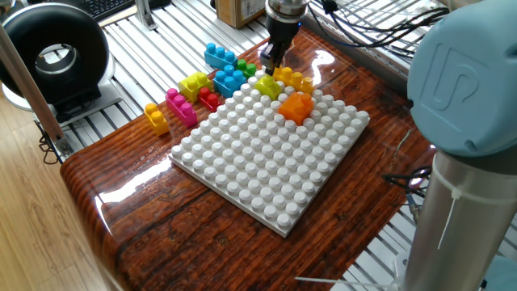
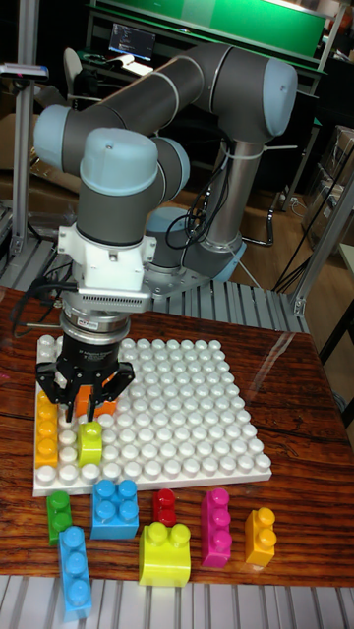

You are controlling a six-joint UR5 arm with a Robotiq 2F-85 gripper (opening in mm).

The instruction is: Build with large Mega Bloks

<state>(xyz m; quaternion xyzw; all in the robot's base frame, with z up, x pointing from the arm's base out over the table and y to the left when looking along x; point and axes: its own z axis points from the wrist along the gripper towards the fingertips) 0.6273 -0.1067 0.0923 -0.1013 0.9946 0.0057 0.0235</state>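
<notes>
I note my gripper spread and holding nothing, poised directly above the lime brick at the baseplate corner, orange brick just beside.

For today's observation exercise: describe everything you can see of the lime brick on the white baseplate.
The lime brick is a small, glossy plastic block with one round stud on top. It sits upright on the white baseplate near one edge, right beside a long orange brick. The open gripper hangs just above it; whether the fingers touch it cannot be told.
</notes>
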